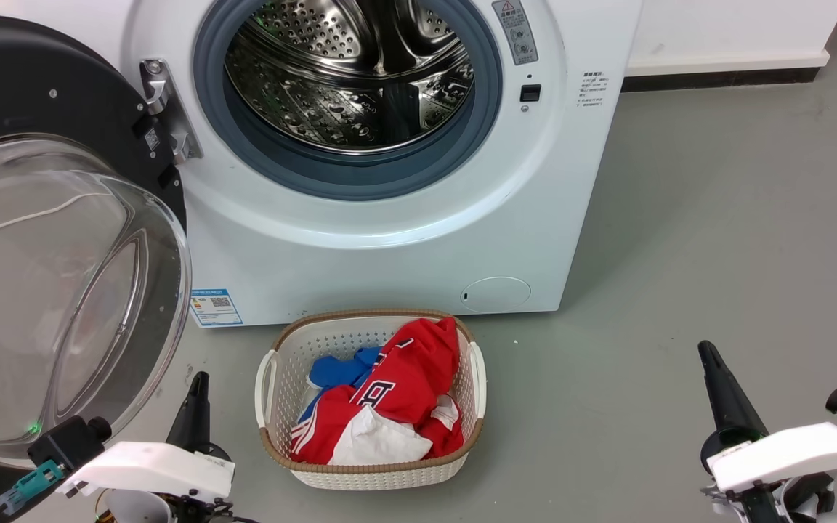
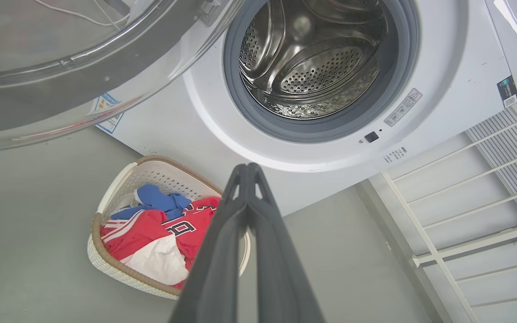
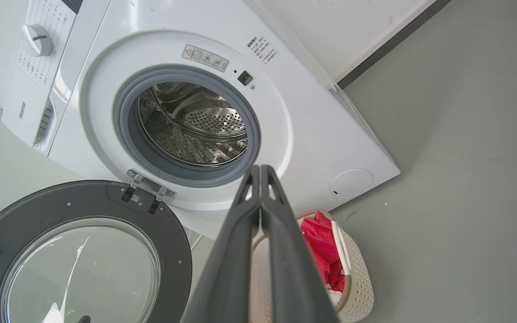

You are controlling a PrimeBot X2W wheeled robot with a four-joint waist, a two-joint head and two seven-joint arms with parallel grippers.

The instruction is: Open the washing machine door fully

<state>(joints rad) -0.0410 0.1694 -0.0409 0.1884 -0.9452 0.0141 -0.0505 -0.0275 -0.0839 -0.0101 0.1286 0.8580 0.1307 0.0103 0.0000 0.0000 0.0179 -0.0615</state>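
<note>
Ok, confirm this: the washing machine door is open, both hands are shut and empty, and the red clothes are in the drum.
Wrong on one point: the head view shows the drum empty and the red clothes in the basket on the floor. The rest stands.

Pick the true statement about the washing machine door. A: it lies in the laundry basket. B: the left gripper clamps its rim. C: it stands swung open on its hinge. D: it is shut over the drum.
C: the washing machine door hangs out from its hinge, the steel drum exposed, the left gripper shut, holding nothing.
</note>
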